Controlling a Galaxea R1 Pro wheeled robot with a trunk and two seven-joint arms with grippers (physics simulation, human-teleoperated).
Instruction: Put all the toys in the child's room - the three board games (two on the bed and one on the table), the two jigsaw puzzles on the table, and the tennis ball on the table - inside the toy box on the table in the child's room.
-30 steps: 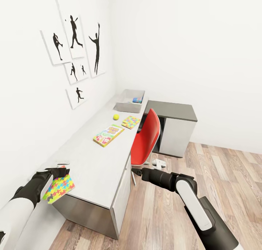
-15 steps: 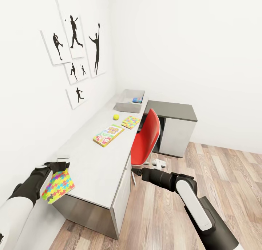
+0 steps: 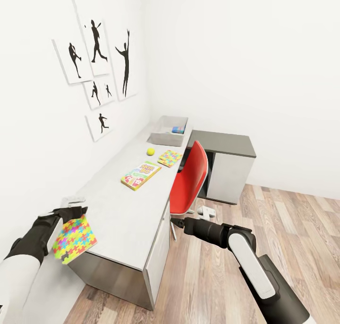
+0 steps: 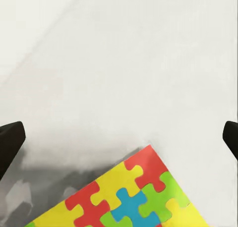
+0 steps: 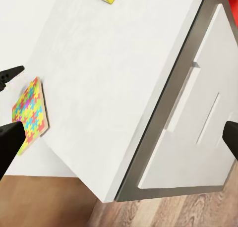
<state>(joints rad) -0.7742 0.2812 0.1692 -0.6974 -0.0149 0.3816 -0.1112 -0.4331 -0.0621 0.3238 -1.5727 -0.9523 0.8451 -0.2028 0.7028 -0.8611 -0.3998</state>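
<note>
Head view: the jigsaw puzzle [image 3: 75,239] overhangs the table's [image 3: 123,211] near corner, beside the left gripper [image 3: 71,210]; the toy box [image 3: 167,130] sits at the far end.

Left wrist view: fingers [image 4: 11,140] spread wide, holding nothing; close on the puzzle's overhanging edge.

Right wrist view: the right gripper's fingertips [image 5: 10,140] stand apart, empty.

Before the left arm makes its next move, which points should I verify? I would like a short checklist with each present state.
1. Left pincer open: ok, its fingertips stand wide apart.
2. Puzzle gripped: not ok, it lies flat at the near corner of the table.
3. Puzzle fully supported: cannot tell, it may overhang the corner.
4. Right pincer free: ok, open and empty.
5. Room in the toy box: ok, a blue game sits at one end.
</note>
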